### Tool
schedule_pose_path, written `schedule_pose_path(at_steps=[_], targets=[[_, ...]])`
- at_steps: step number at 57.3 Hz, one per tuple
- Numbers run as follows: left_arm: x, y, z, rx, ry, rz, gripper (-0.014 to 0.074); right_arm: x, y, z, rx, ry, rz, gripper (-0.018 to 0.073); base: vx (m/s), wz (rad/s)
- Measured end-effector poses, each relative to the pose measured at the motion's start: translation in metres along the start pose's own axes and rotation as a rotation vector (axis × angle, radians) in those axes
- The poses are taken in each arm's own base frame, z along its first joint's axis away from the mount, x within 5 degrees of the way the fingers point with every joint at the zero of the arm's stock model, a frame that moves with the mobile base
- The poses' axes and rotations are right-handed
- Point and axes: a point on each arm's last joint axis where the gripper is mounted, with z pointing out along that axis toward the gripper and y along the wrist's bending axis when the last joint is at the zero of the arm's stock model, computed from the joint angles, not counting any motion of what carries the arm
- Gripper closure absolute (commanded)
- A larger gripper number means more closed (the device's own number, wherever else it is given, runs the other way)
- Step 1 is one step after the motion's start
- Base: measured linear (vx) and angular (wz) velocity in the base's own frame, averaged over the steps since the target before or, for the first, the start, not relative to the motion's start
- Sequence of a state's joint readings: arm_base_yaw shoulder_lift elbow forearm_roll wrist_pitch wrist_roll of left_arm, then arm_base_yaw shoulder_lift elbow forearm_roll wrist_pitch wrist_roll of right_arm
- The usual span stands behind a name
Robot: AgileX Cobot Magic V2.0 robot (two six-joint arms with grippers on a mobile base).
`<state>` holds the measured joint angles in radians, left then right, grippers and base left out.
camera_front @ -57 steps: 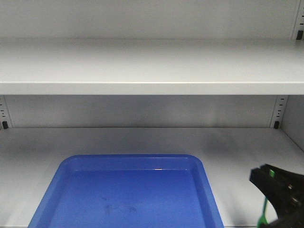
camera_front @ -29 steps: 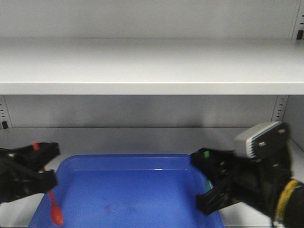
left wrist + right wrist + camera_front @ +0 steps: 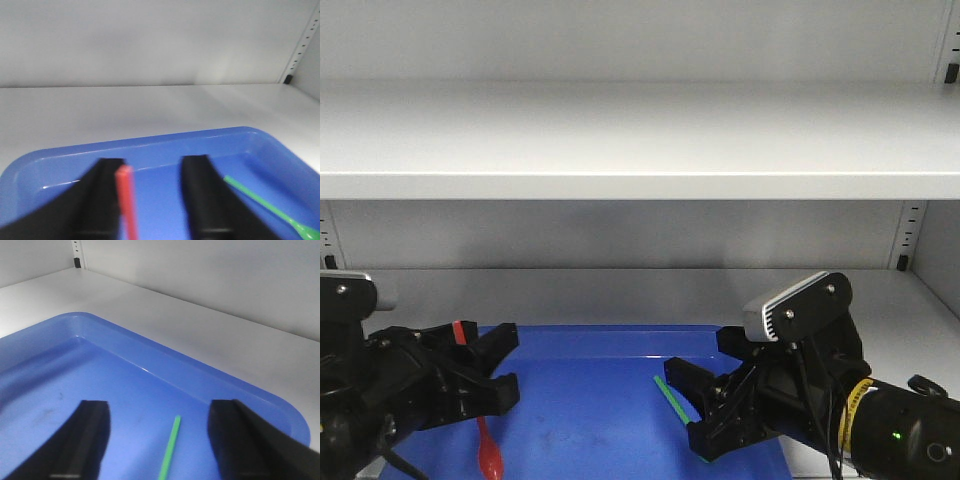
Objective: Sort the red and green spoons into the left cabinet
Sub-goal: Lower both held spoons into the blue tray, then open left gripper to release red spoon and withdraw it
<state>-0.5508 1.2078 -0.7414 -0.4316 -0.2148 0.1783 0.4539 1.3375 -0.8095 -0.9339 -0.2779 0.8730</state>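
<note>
In the front-facing view, the lower shelf [image 3: 620, 285] of the pale grey cabinet [image 3: 640, 140] is seen carrying a blue tray [image 3: 610, 345] at the bottom centre of the frame, with an upper shelf [image 3: 640, 130] spanning the frame above it. The left gripper [image 3: 485, 375] is seen at the lower left, over the left part of the tray, and the right gripper [image 3: 705, 400] at the lower right, over the tray's right part. The red spoon [image 3: 485, 440] is seen hanging steeply between the left fingers [image 3: 495, 345], its handle tip above them and its bowl low over the tray floor; in the left wrist view the red handle [image 3: 127, 200] is shown lying against the left-hand finger [image 3: 102, 200] while the other finger stands apart from it, so the fingers are spread, and a firm hold cannot be told. The green spoon [image 3: 672, 398] is seen slanting up to the left from the right fingers [image 3: 685, 378]; in the right wrist view its handle [image 3: 170, 447] is shown in the middle of the wide gap between the two fingers [image 3: 92, 435], touching neither, over the tray [image 3: 125, 385].
</note>
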Motion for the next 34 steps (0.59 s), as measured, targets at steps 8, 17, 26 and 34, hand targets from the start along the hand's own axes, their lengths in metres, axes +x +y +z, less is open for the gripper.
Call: schedule_pose_path(at_steps=[8,17,26,34], targets=[[0.0044,-0.0004,0.0051,0.009,0.013,0.170,-0.0083,0.0002,-0.0002,0.0000,0.003,0.002,-0.001,0.0022,0.00,0.00],[0.0024,-0.0018,0.0051,0.022,-0.011,0.276,-0.0072,0.0002,-0.0002,0.0000,0.003,0.002,-0.001,0.0022,0.00,0.00],[0.0016,-0.0052,0.0048,0.056,-0.031,0.501,-0.0015,0.0002,-0.0002,0.0000,0.003,0.002,-0.001,0.0022,0.00,0.00],[-0.0020,-0.0056,0.0046,0.051,-0.068,0.444,0.0036,0.0002,-0.0002,0.0000,0.003,0.002,-0.001,0.0022,0.00,0.00]])
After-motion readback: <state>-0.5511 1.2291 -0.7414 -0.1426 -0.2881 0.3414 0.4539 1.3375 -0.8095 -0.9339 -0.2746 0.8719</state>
